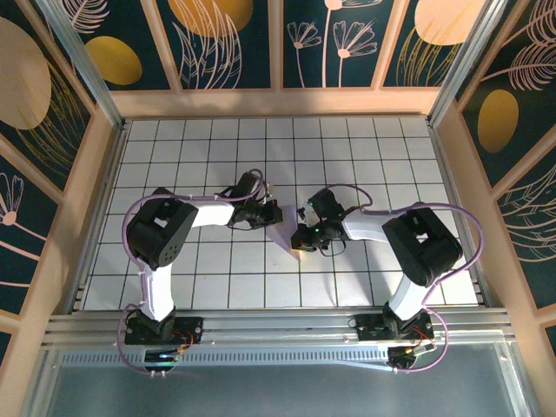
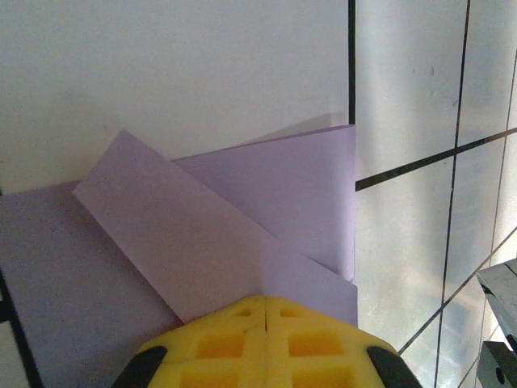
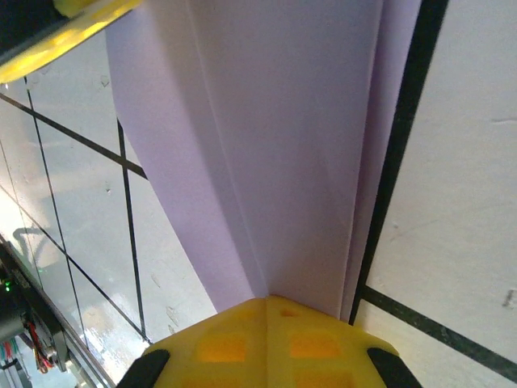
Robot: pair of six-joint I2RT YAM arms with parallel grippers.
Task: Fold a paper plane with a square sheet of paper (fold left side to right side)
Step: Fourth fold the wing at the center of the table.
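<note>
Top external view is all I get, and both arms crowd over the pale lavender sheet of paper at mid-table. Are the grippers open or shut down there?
Observer: Both shut. The left gripper and the right gripper are each closed tight against the folded pale lavender paper.
Operator: How far along is the folding?
Observer: In the left wrist view a long flap lies folded diagonally over a lower layer.
Operator: And on the right?
Observer: There a long straight crease runs down the paper to the right gripper. Whether the paper is pinched or just pressed, I cannot tell.
</note>
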